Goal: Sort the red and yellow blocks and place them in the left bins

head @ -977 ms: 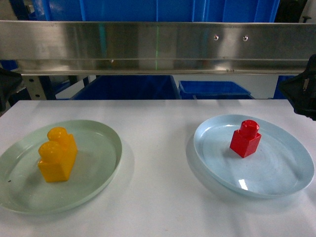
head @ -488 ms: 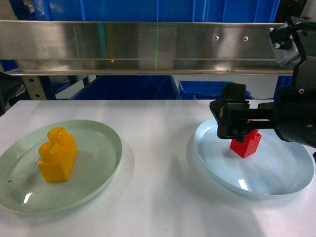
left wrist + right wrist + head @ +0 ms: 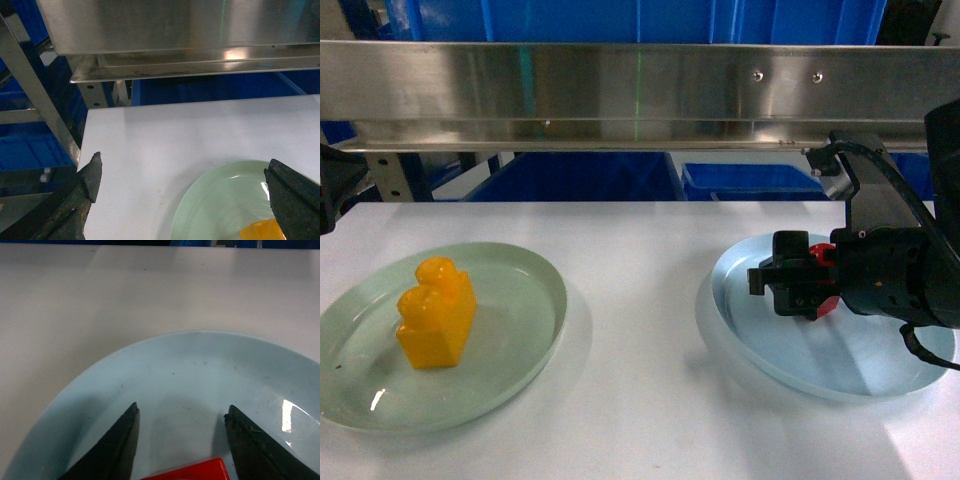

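The red block [image 3: 827,306] stands in the pale blue plate [image 3: 860,372] on the right, mostly hidden behind my right gripper [image 3: 798,290]. In the right wrist view that gripper [image 3: 181,412] is open, low over the plate [image 3: 200,365], with the red block [image 3: 192,471] between its fingers at the bottom edge. The yellow block [image 3: 438,313] stands upright in the pale green plate [image 3: 525,335] on the left. My left gripper [image 3: 185,160] hangs wide open above the table's back left corner, holding nothing. The green plate [image 3: 215,200] and a corner of the yellow block [image 3: 257,231] lie below it.
A steel shelf rail [image 3: 640,90] runs across the back above the white table [image 3: 640,260]. Blue bins [image 3: 755,180] sit beyond the far edge under the rail. A metal frame leg [image 3: 35,90] stands by the table's left corner.
My right arm came in from the right edge, passed above the blue plate, then dropped lower so its fingers sit either side of the red block. Blocks and plates have not moved.
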You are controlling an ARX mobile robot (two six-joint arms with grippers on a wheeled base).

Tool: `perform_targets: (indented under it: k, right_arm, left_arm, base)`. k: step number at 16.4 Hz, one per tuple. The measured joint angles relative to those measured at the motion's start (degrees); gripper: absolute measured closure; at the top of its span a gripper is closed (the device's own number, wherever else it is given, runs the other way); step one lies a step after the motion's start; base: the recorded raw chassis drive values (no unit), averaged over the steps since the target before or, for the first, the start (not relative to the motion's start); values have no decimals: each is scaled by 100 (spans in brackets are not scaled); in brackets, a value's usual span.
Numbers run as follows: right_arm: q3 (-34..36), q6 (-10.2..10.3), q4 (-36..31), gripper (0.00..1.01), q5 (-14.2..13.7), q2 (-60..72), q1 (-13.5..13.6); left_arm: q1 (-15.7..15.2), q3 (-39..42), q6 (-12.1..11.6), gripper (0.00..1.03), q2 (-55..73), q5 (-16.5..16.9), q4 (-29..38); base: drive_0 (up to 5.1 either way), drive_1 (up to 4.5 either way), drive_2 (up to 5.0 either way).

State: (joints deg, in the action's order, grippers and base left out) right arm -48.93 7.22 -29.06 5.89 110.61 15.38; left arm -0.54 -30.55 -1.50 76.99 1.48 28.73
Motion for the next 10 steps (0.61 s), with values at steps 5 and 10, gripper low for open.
perform_targets:
  k: [5, 10]
  right_arm:
    - [234, 295, -151, 72, -2, -251, -92]
    - [807, 654, 286, 73, -92, -1749, -507]
  left_arm:
    - [0, 0, 0, 5, 0, -2, 0]
    - [0, 0, 0, 5, 0, 0, 0]
  base:
    - [0, 0, 0]
    - [0, 0, 0]
